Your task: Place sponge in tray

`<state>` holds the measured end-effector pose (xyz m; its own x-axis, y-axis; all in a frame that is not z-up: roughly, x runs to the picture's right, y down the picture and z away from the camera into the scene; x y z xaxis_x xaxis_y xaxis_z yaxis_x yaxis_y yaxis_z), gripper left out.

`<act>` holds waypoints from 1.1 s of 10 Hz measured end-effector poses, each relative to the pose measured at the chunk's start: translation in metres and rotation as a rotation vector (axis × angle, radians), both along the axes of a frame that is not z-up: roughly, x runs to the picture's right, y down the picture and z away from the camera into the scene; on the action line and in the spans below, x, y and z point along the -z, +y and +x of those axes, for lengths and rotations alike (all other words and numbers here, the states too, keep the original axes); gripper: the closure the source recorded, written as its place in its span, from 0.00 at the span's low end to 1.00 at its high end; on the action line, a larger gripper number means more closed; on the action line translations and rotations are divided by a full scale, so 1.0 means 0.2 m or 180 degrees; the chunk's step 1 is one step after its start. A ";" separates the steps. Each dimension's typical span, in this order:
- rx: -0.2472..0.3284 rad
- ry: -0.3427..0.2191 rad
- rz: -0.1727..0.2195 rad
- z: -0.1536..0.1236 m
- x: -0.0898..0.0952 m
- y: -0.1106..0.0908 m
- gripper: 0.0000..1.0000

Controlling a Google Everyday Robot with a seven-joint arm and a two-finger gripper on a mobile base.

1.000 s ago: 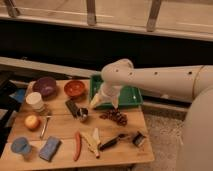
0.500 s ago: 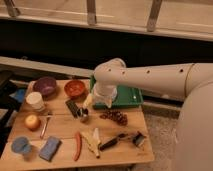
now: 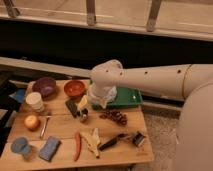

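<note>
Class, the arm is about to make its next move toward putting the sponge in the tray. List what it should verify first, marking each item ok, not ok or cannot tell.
1. Sponge found: blue sponge lies in plain view near the table's front left corner. Ok.
2. Tray found: green tray sits at the far right. Ok.
3. Gripper above sponge: gripper hangs mid-table by the red bowl, apart from the sponge. Not ok.
4. Sponge held: it lies untouched. Not ok.
5. Room in tray: the arm hides part of it. Cannot tell.
</note>
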<state>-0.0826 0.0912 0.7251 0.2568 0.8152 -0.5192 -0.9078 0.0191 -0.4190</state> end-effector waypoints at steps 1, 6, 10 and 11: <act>0.0051 -0.0080 0.0007 -0.07 0.02 0.01 0.21; 0.0658 -0.0574 0.0000 -0.62 0.15 0.26 0.21; 0.0785 -0.0652 -0.0047 -0.70 0.15 0.34 0.21; 0.0794 -0.0659 -0.0047 -0.70 0.15 0.35 0.21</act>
<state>-0.2235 0.1604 0.6955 0.5491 0.7065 -0.4464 -0.7714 0.2228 -0.5961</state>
